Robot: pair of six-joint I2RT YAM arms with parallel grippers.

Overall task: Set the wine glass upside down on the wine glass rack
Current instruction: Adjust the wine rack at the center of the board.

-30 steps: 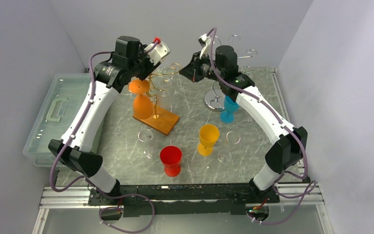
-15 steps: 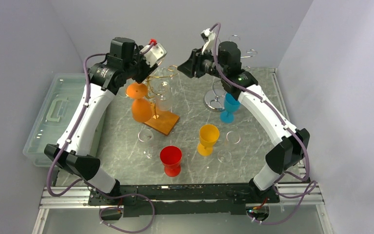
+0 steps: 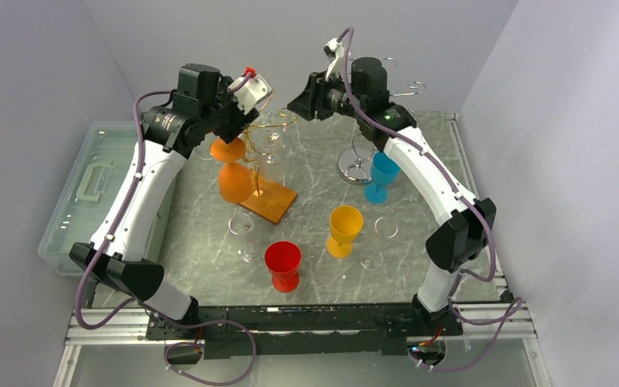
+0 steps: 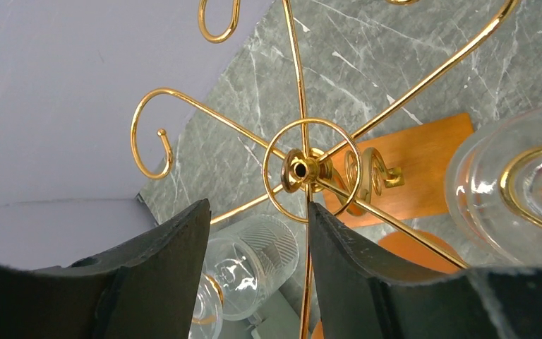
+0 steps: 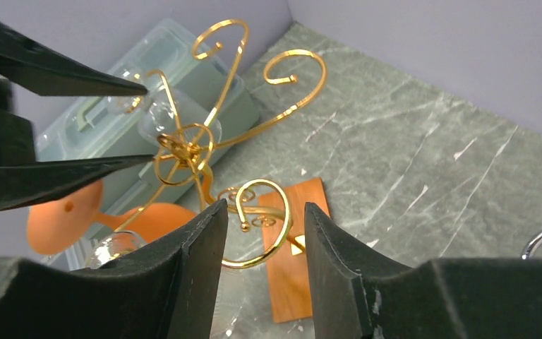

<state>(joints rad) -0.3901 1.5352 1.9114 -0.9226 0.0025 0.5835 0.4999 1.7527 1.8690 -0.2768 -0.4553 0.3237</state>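
The gold wire wine glass rack (image 3: pixel 267 133) stands on a wooden base (image 3: pixel 267 201) at the back left. An orange wine glass (image 3: pixel 232 173) hangs upside down on it, with clear glasses (image 3: pixel 271 157) hanging beside. My left gripper (image 3: pixel 244 109) is open and empty just above the rack; in the left wrist view (image 4: pixel 257 208) the rack's gold hub shows just beyond its fingertips. My right gripper (image 3: pixel 297 105) is open and empty over the rack's right side; a gold hook (image 5: pixel 265 229) shows between its fingers.
Red (image 3: pixel 282 264), yellow (image 3: pixel 344 230) and blue (image 3: pixel 381 177) goblets and two clear glasses (image 3: pixel 242 230) (image 3: pixel 379 242) stand on the marble table. A silver rack (image 3: pixel 359 165) stands at the back right. A plastic bin (image 3: pixel 89 193) lies at the left edge.
The left gripper has drawn slightly back and left above the rack. The right gripper has moved slightly toward the back. The orange glass stays hanging.
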